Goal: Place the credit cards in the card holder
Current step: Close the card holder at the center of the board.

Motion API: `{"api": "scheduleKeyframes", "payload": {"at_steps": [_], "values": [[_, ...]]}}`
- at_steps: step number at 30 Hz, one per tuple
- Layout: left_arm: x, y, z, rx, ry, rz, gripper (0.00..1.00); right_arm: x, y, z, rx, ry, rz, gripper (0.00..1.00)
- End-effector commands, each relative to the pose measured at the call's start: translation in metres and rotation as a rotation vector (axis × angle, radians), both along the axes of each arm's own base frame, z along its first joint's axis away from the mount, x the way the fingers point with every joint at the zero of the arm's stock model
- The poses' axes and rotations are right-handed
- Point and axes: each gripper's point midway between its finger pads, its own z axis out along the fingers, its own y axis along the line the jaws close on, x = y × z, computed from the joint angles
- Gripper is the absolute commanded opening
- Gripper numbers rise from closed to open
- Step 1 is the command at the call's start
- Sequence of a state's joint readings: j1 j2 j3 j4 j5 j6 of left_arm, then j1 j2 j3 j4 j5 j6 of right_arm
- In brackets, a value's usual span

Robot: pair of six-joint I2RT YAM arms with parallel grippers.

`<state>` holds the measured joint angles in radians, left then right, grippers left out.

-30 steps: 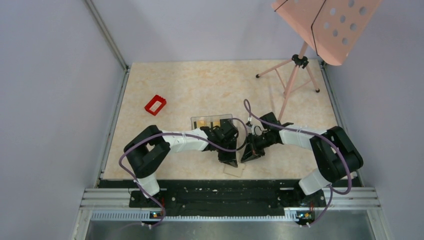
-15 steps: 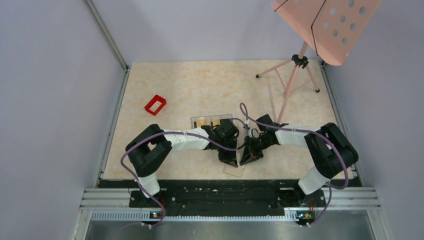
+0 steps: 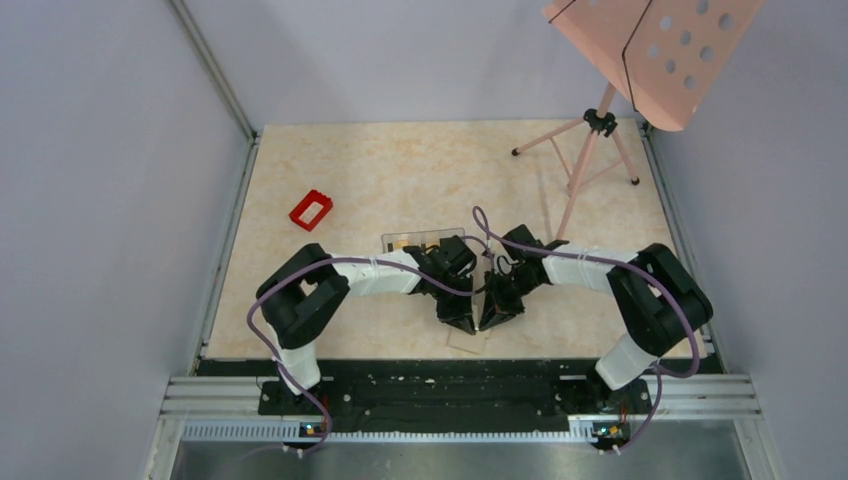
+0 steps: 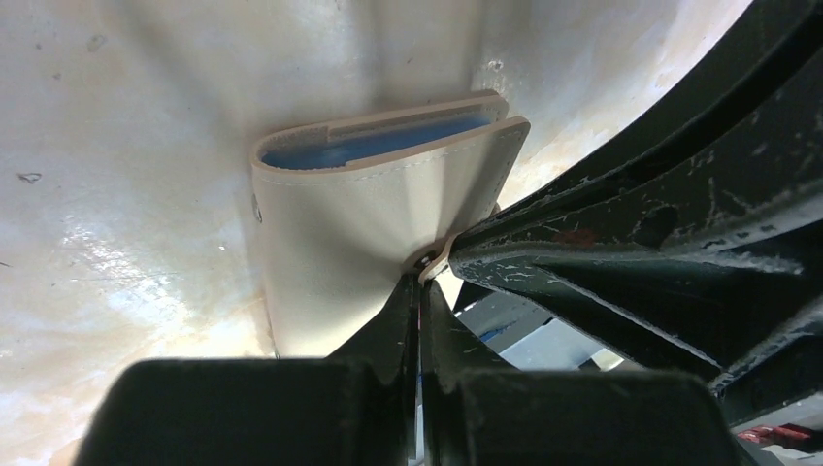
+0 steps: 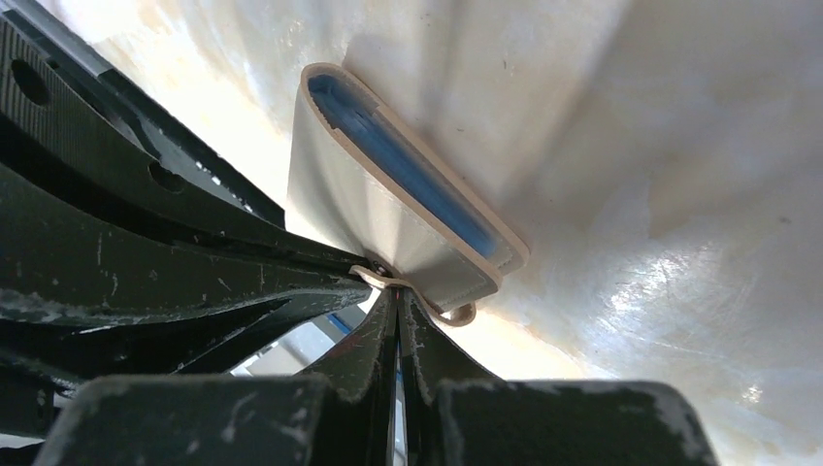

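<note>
Left wrist view: the left gripper has its fingers pressed together, and they appear to pinch the thin edge of the card holder at its snap tab. The right gripper meets it at the same spot, fingers likewise together on that tab. The card holder lies folded on the bench close to its near edge. Blue lining shows along its open side, and its upper flap is drawn up towards the two grippers.

The credit cards sit apart in a clear plastic box just behind the left arm; none is in the holder yet.

Findings on risk:
- Both pairs of fingers crowd one small tab, so any sideways pull could knock fingertip against fingertip or tear the tab free of one grip.
- Nothing visibly pins the lower flap. A lift may therefore carry the whole holder up instead of opening it.
- The holder sits near the bench edge — a drag towards the arm bases could slide it off.
- The left arm lies close to the box, and a swing back could shove it and scatter the cards.
</note>
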<state>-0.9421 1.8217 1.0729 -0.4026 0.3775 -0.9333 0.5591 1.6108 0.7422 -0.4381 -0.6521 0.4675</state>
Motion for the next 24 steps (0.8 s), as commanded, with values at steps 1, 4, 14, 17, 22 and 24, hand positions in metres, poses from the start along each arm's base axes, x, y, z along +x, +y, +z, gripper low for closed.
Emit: {"api": "scheduleKeyframes", "payload": {"at_steps": [1,4,14,17,22,24], "values": [[0.011,0.019,-0.044,0.122,0.002,0.075,0.0,0.007,-0.028,-0.04,-0.248,-0.077,-0.017,0.0],[0.01,0.022,-0.051,0.139,0.04,0.102,0.0,0.007,-0.033,-0.046,-0.284,-0.072,-0.029,0.0],[0.018,0.009,-0.034,0.049,-0.028,0.061,0.0,0.009,-0.007,-0.021,-0.099,-0.116,-0.001,0.0],[0.025,0.001,-0.01,-0.017,-0.108,0.04,0.0,0.015,0.0,-0.001,-0.039,-0.17,-0.007,0.0],[0.029,-0.007,0.014,-0.104,-0.169,0.03,0.0,0.024,0.007,0.024,0.021,-0.241,-0.016,0.0],[0.025,-0.008,0.014,-0.106,-0.152,0.024,0.0,0.026,0.008,0.028,0.028,-0.253,-0.019,0.0]]}}
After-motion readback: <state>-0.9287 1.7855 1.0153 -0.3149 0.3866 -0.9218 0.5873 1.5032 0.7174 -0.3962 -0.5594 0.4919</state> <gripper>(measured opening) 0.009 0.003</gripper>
